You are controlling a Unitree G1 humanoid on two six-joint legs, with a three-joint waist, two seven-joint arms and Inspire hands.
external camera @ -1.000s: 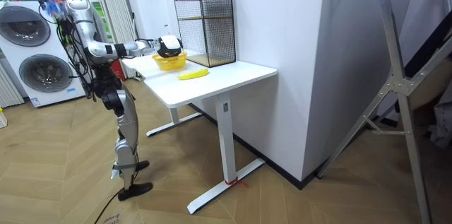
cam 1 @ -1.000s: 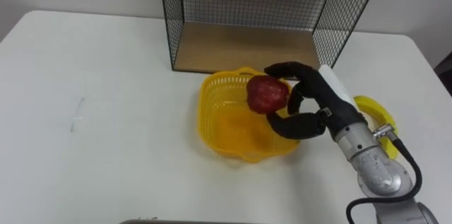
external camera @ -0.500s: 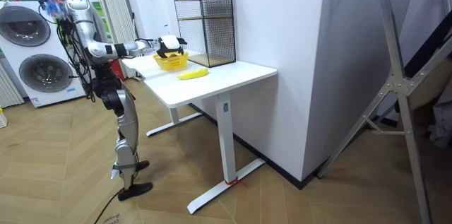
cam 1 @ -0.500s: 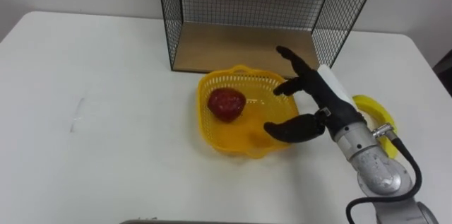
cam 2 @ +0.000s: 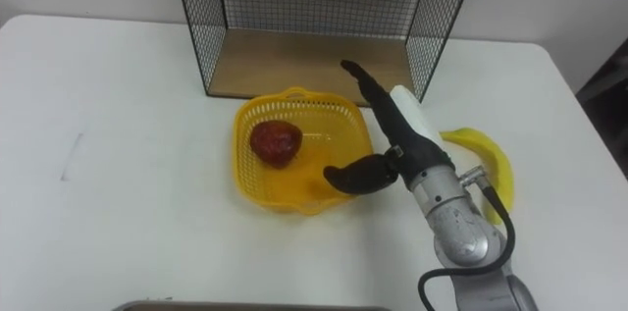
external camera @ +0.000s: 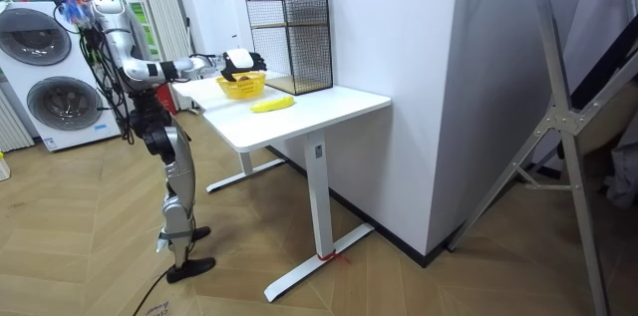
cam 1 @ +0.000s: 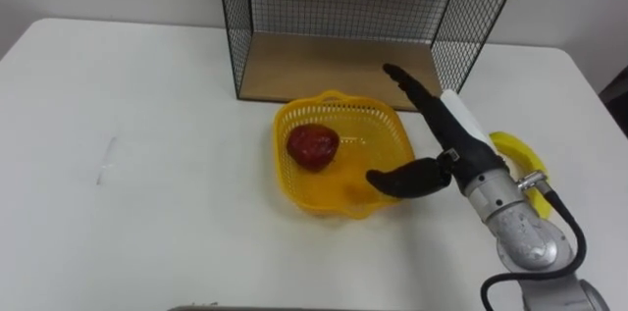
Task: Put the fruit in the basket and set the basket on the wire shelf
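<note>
From the left eye view, the red fruit [cam 1: 313, 145] lies inside the yellow basket [cam 1: 285, 169] on the table [cam 1: 147, 154]. The right hand [cam 1: 453, 139] hangs over the basket's right rim, fingers straight and thumb spread.

In the room view, the wire shelf [external camera: 299, 37] stands just beside the basket, on the room view's right.

In the right eye view, a banana [cam 2: 481, 146] lies right of the basket, partly behind the arm.

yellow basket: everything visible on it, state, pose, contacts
The yellow basket looks like plastic lattice, roughly square with a wavy flared rim. It sits upright on the white table just in front of the wire shelf, not on it. One red fruit lies inside, left of centre. The open right hand reaches over its right edge; whether the thumb touches the rim is unclear.
</note>
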